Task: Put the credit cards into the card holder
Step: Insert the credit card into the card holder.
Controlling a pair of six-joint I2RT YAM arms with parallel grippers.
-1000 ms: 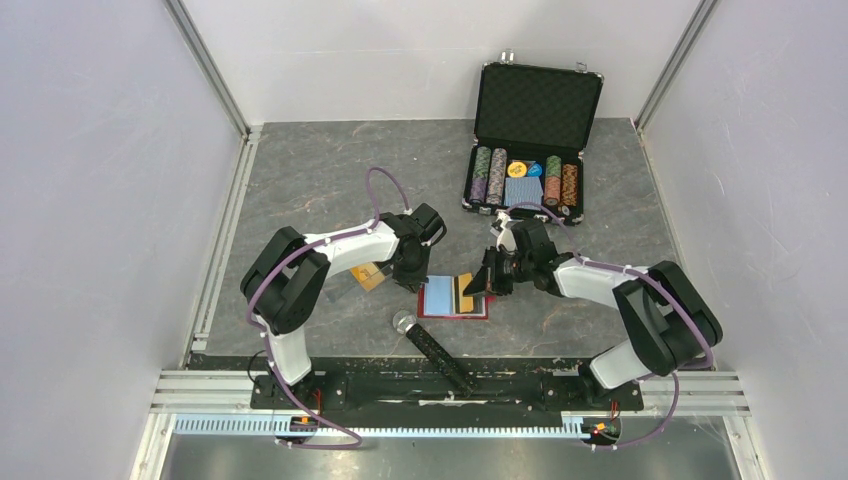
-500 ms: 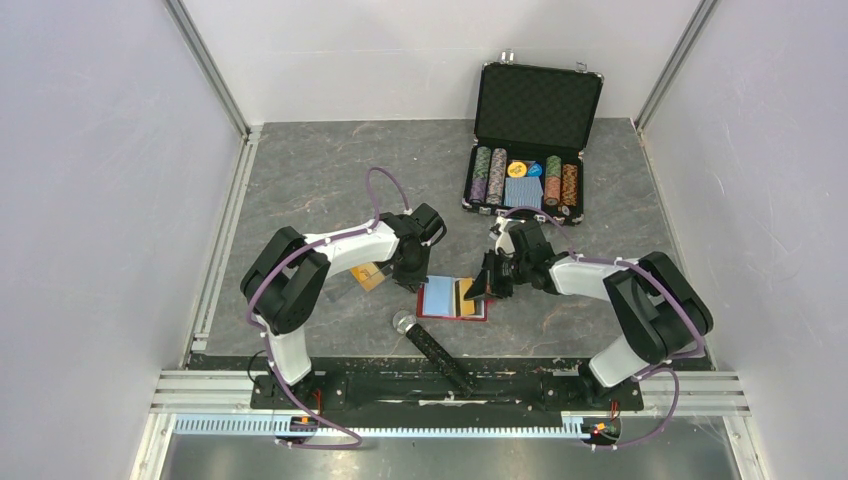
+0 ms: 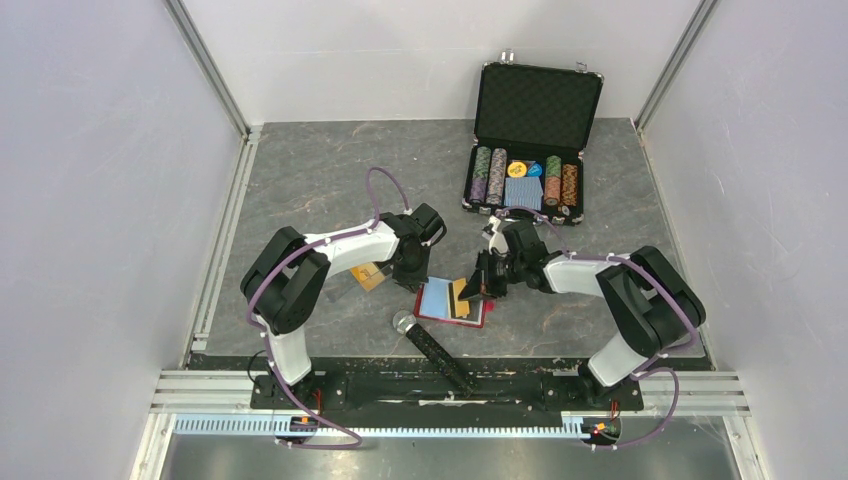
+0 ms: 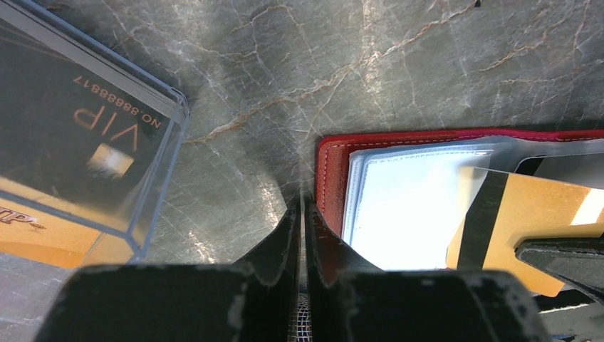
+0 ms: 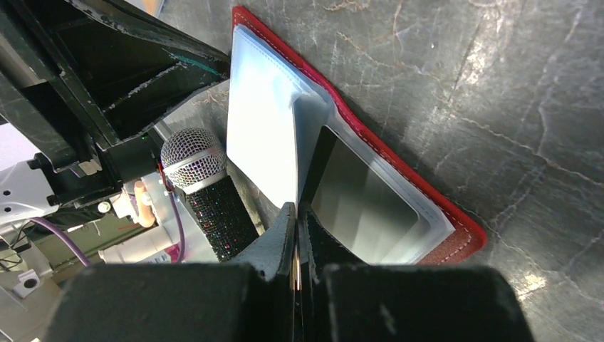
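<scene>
The right gripper point(image 5: 296, 210) pinches a gold credit card point(image 4: 527, 228) slanting over the open card holder point(image 4: 332, 178) on the table point(image 3: 320, 180). The left gripper point(image 4: 302, 205), fingers nearly together, sits at its red edge, near the clear case point(image 4: 160, 178).

Red holder point(image 3: 436, 299), pale blue sleeves showing! The card point(image 4: 520, 214) is orange-gold with a black stripe. Grey tabletop point(image 3: 320, 180), veined pale like marble. And the microphone point(image 5: 191, 160): silver mesh head, glittery black handle.
</scene>
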